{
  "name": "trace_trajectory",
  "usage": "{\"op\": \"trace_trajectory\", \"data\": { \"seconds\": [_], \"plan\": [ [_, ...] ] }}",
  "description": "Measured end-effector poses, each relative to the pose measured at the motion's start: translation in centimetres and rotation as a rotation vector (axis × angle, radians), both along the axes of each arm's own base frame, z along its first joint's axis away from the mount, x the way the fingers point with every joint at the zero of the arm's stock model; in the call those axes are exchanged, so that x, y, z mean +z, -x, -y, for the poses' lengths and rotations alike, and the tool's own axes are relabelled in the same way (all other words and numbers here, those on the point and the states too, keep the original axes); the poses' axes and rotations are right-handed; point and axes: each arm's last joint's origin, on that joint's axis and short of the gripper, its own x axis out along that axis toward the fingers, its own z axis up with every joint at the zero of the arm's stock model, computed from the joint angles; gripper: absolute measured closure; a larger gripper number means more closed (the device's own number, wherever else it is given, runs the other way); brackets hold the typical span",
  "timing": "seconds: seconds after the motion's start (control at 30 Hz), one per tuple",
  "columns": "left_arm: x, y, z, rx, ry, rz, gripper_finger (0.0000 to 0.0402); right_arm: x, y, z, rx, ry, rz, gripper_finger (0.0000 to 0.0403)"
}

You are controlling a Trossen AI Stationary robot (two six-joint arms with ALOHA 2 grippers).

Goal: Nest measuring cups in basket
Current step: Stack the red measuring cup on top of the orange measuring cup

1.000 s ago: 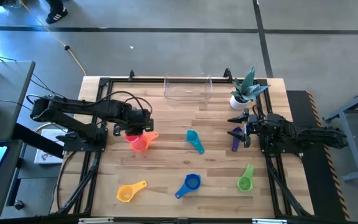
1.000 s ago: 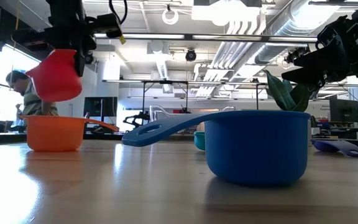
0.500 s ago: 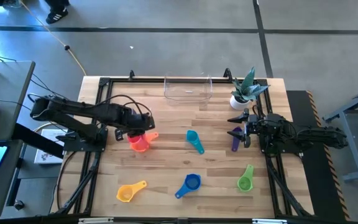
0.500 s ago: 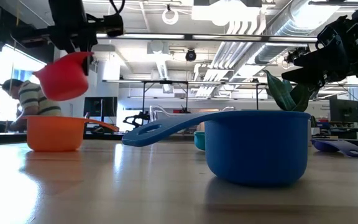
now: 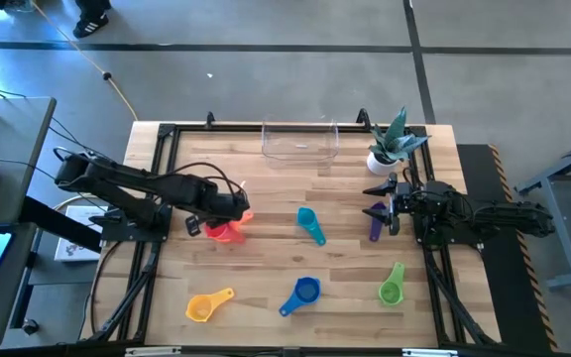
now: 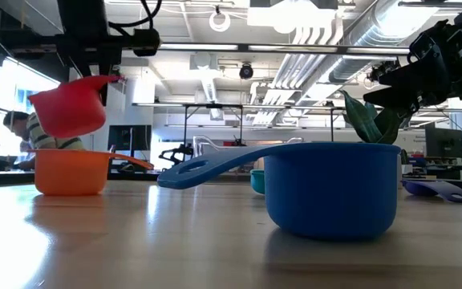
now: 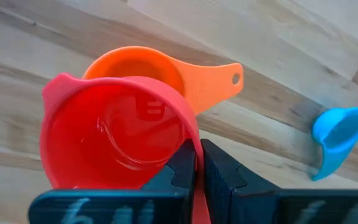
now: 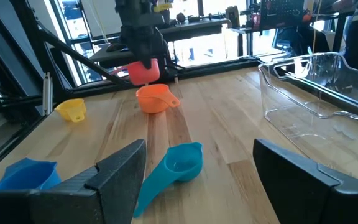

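My left gripper (image 5: 230, 206) is shut on the red measuring cup (image 5: 223, 232), which hangs over the orange cup (image 7: 166, 70) on the table's left half. The low view shows the red cup (image 6: 70, 108) clear above the orange cup (image 6: 70, 172). My right gripper (image 5: 383, 204) waits open at the right side, above the purple cup (image 5: 376, 224). Teal (image 5: 311, 224), blue (image 5: 301, 295), yellow (image 5: 206, 304) and green (image 5: 392, 286) cups lie on their bases on the wood. The clear basket (image 5: 299, 142) stands at the far edge. My left gripper pinches the red cup's handle (image 7: 197, 190) between its two fingers, right where the handle joins the bowl's rim (image 7: 185, 134). The fingers (image 7: 219, 171) lie along the handle. The cup is lifted clear and slightly tilted, mouth up, above the orange cup.
A small white pot with a green plant (image 5: 385, 154) stands right of the basket, near my right gripper. Black frame rails run along the table's left and right sides. Bare wood lies in the middle between the teal cup and the basket. People show in the room beyond.
My left gripper has moved slightly toward the table's near edge and a little down, carrying the red cup. The cup has turned in the hold from hanging steeply to nearly level, and sits lower over the orange cup. The right arm has kept still.
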Motion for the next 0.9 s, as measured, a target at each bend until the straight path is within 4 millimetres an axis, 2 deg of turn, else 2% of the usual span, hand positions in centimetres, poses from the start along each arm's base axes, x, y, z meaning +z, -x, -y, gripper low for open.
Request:
{"op": "trace_trajectory", "data": {
  "seconds": [0.3,0.7,0.9],
  "plan": [
    [-0.8,-0.5,0.0,0.053,0.000,-0.027,0.0392,0.0,0.0,0.0,0.001,0.000,0.000,0.0115],
    [-1.1,-0.9,-1.4,0.053,-0.024,-0.045,0.0392,0.0,0.0,0.0,0.007,-0.001,0.001,0.0115],
    [-1.2,-0.8,-1.4,0.059,-0.017,-0.061,0.0392,0.0,0.0,0.0,0.010,-0.001,0.004,0.0115]
  ]
}}
